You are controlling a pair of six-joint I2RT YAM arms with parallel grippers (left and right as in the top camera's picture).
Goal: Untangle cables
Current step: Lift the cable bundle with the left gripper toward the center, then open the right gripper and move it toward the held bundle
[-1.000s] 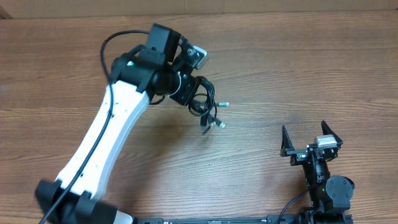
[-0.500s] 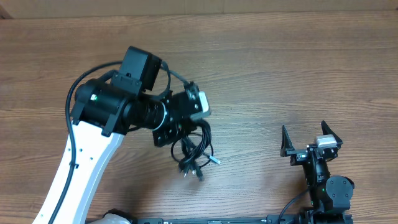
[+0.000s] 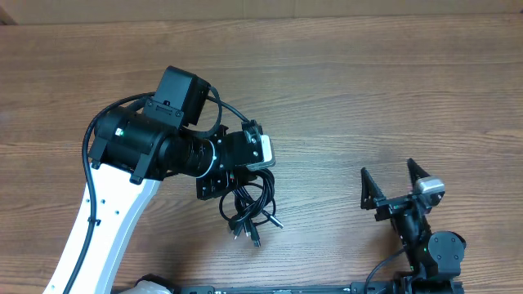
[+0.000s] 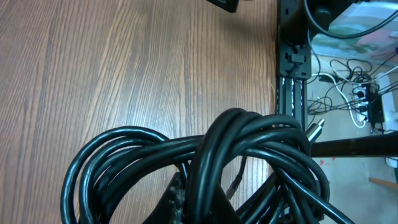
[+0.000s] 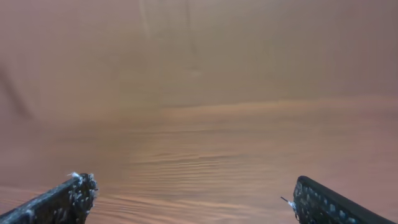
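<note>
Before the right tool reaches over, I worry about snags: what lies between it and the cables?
Nothing: overhead shows bare table between the right tool and the cables.

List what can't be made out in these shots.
- Count and knot layout: overhead, the cables are too small. Left wrist, the bundle is cut off by the bottom edge.
- Left end effector fingertips: overhead, hidden beneath its own body. Left wrist, buried behind the cables.
- Plugs: overhead, too small to identify.
- Right wrist: the table is blurred, and the right end effector fingers are cut off by the bottom edge.
</note>
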